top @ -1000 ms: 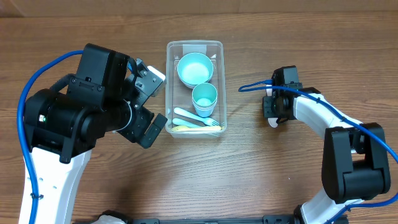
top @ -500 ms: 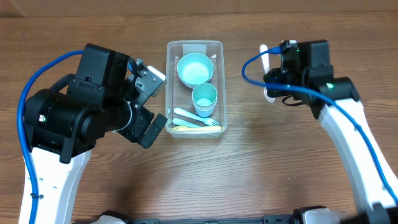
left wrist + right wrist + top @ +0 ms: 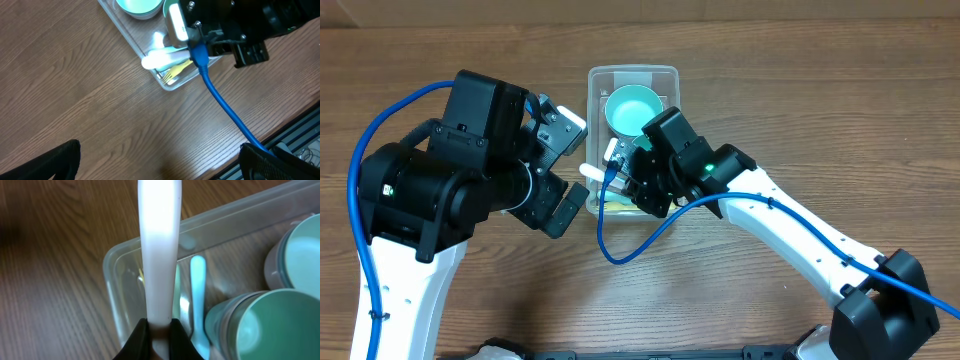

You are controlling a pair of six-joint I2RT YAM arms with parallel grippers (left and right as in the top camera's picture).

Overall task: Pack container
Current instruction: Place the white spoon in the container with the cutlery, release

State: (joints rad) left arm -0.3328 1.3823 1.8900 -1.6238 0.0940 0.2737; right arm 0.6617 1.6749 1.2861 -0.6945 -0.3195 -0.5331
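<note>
Fingers (image 3: 142,341) of the right gripper (image 3: 159,328) are pinched tight on the end of a white utensil (image 3: 159,250), one black tip on each side of it. The utensil points away from the wrist and crosses the rim of the container (image 3: 114,280) partway along its left wall. Whether it touches the rim cannot be told.

From overhead, the container (image 3: 630,72) sits toward the far edge of the counter (image 3: 750,300), about midway between the left and right edges, with its long sides running far to near. The right arm reaches in from the near-right corner and covers the near half of the bin. The utensil's rounded end sticks out past the left wall.

Inside, a teal bowl (image 3: 633,108) fills the far end. The right wrist view shows a teal cup (image 3: 265,325) next to it, nearer the middle. A light blue utensil (image 3: 198,295) lies flat on the floor of the bin beside the cup. The left wrist view shows a yellow fork (image 3: 176,71) lying in the near corner under the white utensil.

The left gripper (image 3: 566,168) stands just beside the container's left wall, toward the left edge of the counter. Its jaws are spread wide, and the white utensil's free end points toward the gap between them. A blue cable (image 3: 620,250) loops from the right wrist down over the wood.
</note>
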